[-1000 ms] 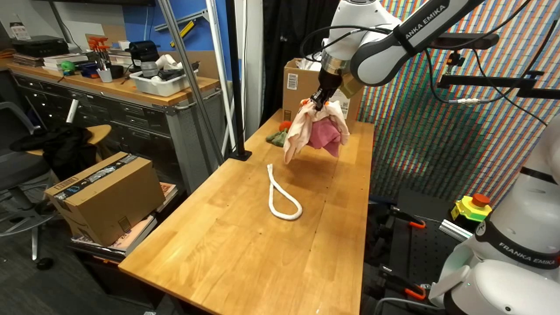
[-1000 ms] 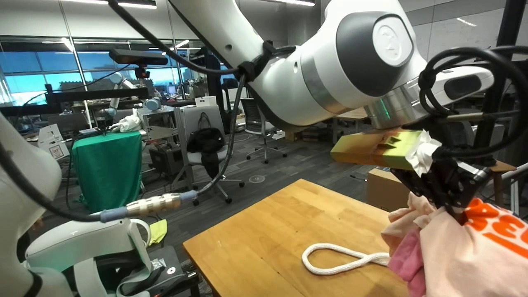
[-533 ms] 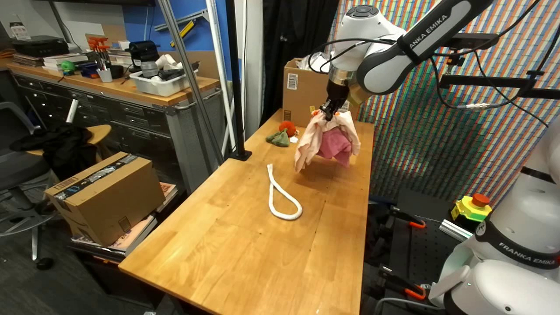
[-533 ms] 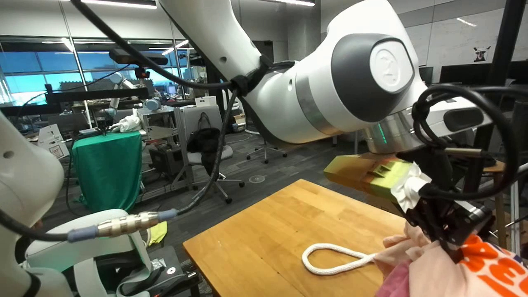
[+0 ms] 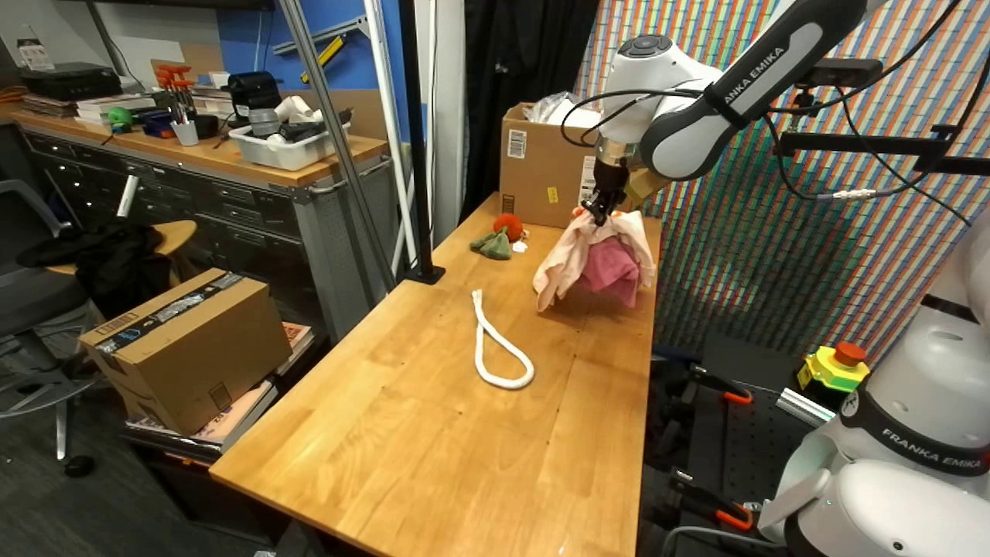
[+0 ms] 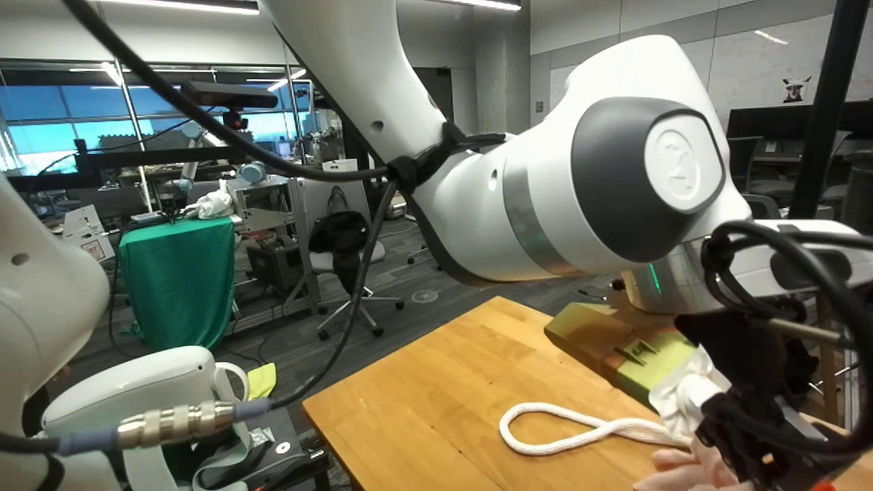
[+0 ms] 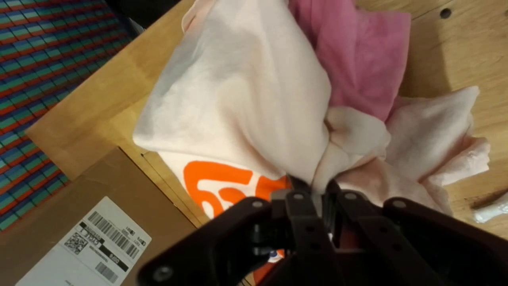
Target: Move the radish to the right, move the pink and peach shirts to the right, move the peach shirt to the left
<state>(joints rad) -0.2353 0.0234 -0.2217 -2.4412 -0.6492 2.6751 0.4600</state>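
My gripper (image 5: 599, 220) is shut on the peach shirt (image 5: 558, 267), pinching a fold of it, as the wrist view shows at the fingertips (image 7: 317, 190). The peach shirt (image 7: 238, 91) has orange lettering and hangs low over the table's far right part. The pink shirt (image 5: 611, 267) hangs under it, also seen in the wrist view (image 7: 365, 59); whether the jaws pinch it too is hidden. The radish (image 5: 508, 227), a red ball with green leaves (image 5: 493, 245), lies on the table left of the shirts. In an exterior view the gripper (image 6: 771, 447) hides most of the peach shirt (image 6: 692, 470).
A looped white rope (image 5: 504, 382) lies mid-table, nearer than the shirts, and shows in both exterior views (image 6: 545, 447). A cardboard box (image 5: 541, 166) stands at the table's far end. A black post (image 5: 418, 155) rises at the left edge. The wooden table's (image 5: 433, 449) right edge is near the shirts.
My gripper has moved right and down with the hanging shirts, away from the radish, which the shirts partly covered a second ago and which now shows fully in an exterior view.
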